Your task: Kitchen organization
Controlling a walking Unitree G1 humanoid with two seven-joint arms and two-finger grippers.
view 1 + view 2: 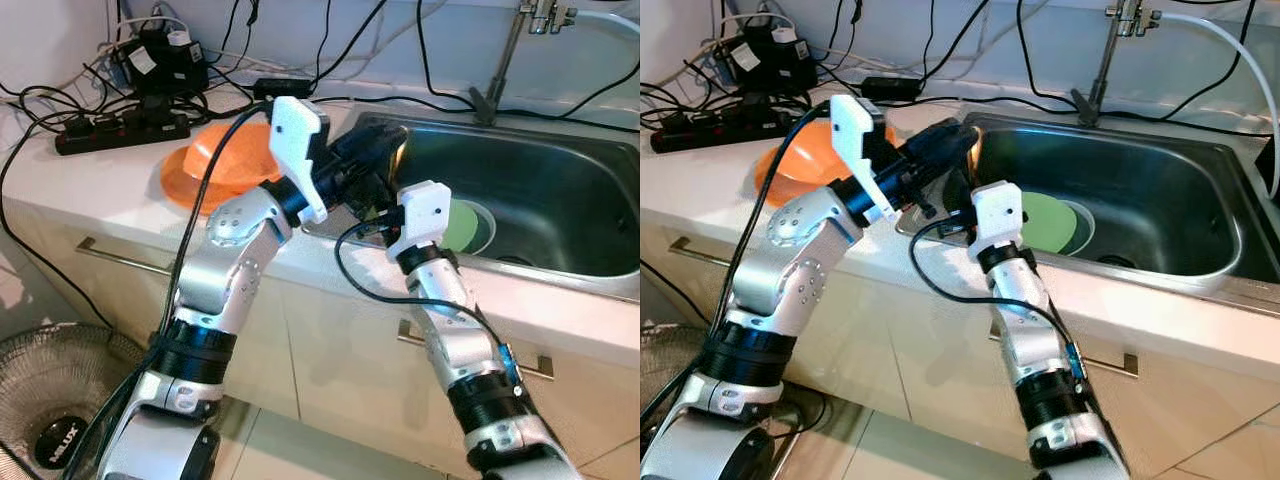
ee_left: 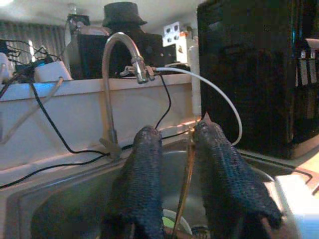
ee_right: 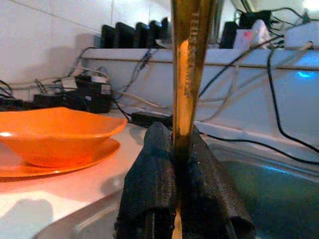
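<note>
Between the right gripper's (image 3: pixel 182 164) 2 black fingers stood a thin golden utensil handle (image 3: pixel 191 59), gripped low on its shaft and rising straight out of the pinch; faint lettering ran along it, too soft to read, and whether it was a spoon, a fork or something else could not be told. From the head camera that gripper sat at the sink's (image 1: pixel 1230 235) near-left corner, at about 9 o'clock from the green plate (image 1: pixel 1050 222) lying on the basin floor.

The left gripper (image 2: pixel 177 144) reached in from 8 o'clock, over the sink's left rim. Its 2 fingers were held slightly apart, and a thin golden rod ran up the gap between them; it may have been the same handle, though contact with either pad was not clear.

An orange bowl (image 1: pixel 235 150) rested on an orange plate (image 1: pixel 185 190) on the white counter (image 1: pixel 90 185), at 9 o'clock from the sink and just beside the left forearm. Behind them, at 11 o'clock, lay a black power strip (image 1: pixel 120 130) amid a tangle of black cables. A curved tap (image 2: pixel 117 74) stood at the sink's back edge, at 12 o'clock, with a white hose (image 2: pixel 219 97) running off it. On the floor at 7 o'clock sat a round fan grille (image 1: pixel 55 400).
</note>
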